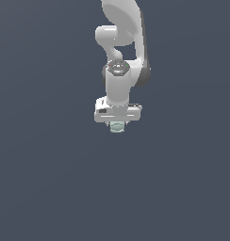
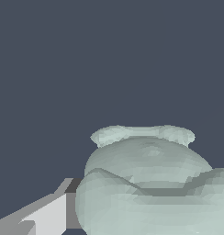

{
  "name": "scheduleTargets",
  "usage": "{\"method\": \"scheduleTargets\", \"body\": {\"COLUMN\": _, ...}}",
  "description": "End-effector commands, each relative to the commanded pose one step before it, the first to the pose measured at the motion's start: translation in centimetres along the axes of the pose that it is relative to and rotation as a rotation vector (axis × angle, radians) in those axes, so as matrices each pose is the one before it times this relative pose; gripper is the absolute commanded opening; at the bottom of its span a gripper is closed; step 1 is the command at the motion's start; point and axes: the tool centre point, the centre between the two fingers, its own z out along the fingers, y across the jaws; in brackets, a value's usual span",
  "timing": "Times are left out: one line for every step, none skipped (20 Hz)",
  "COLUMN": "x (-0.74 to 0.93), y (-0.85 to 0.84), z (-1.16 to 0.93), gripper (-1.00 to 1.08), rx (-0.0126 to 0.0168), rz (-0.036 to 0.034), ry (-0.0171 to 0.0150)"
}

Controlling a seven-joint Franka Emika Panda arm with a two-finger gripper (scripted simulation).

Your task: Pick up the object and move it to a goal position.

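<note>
one mint-green object (image 1: 117, 126), one tool (image 1: 117, 123)

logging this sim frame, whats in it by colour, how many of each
white: 1, the robot arm with its hand
pale mint-green: 1, the lumpy blob right under the hand
total: 2

a bare simulated scene, no real room: flat slate-blue backdrop on every side, and a smooth, plainly rendered white arm (image 1: 120, 52) hanging in it with faceted, computer-drawn surfaces.
</note>
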Motion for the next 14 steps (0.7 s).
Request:
{"method": "scheduleTargets", "body": {"x": 1.057, "y": -1.729, "z": -2.161, "gripper": -1.0, "rx": -0.00045, "rz": 0.00034, "ry": -0.00023}}
{"method": "scheduleTargets", "body": {"x": 0.451, "y": -0.699, "z": -0.868, "gripper": -1.0, "rx": 0.0, "rz": 0.0, "ry": 0.0}}
{"method": "scheduleTargets", "body": {"x": 0.457, "y": -0.704, "z": -0.874, "gripper": -1.0, "rx": 0.0, "rz": 0.0, "ry": 0.0}}
{"method": "scheduleTargets", "body": {"x": 0.46, "y": -0.705, "z": -0.874, "gripper": -1.0, "rx": 0.0, "rz": 0.0, "ry": 0.0}}
{"method": "scheduleTargets", "body": {"x": 0.461, "y": -0.702, "z": -0.869, "gripper": -1.0, "rx": 0.0, "rz": 0.0, "ry": 0.0}}
{"method": "scheduleTargets", "body": {"x": 0.462, "y": -0.699, "z": -0.864, "gripper": -1.0, "rx": 0.0, "rz": 0.0, "ry": 0.0}}
{"method": "scheduleTargets", "body": {"x": 0.459, "y": -0.689, "z": -0.851, "gripper": -1.0, "rx": 0.0, "rz": 0.0, "ry": 0.0}}
{"method": "scheduleTargets", "body": {"x": 0.457, "y": -0.642, "z": -0.778, "gripper": -1.0, "rx": 0.00016, "rz": 0.00025, "ry": -0.00062}}
{"method": "scheduleTargets", "body": {"x": 0.428, "y": -0.633, "z": -0.779, "gripper": -1.0, "rx": 0.0, "rz": 0.0, "ry": 0.0}}
{"method": "scheduleTargets", "body": {"x": 0.414, "y": -0.607, "z": -0.747, "gripper": -1.0, "rx": 0.0, "rz": 0.0, "ry": 0.0}}
{"method": "scheduleTargets", "body": {"x": 0.401, "y": -0.584, "z": -0.718, "gripper": -1.0, "rx": 0.0, "rz": 0.0, "ry": 0.0}}
{"method": "scheduleTargets", "body": {"x": 0.389, "y": -0.562, "z": -0.691, "gripper": -1.0, "rx": 0.0, "rz": 0.0, "ry": 0.0}}
{"method": "scheduleTargets", "body": {"x": 0.384, "y": -0.529, "z": -0.656, "gripper": -1.0, "rx": 0.00065, "rz": -0.00004, "ry": -0.00022}}
{"method": "scheduleTargets", "body": {"x": 0.369, "y": -0.523, "z": -0.641, "gripper": -1.0, "rx": 0.0, "rz": 0.0, "ry": 0.0}}
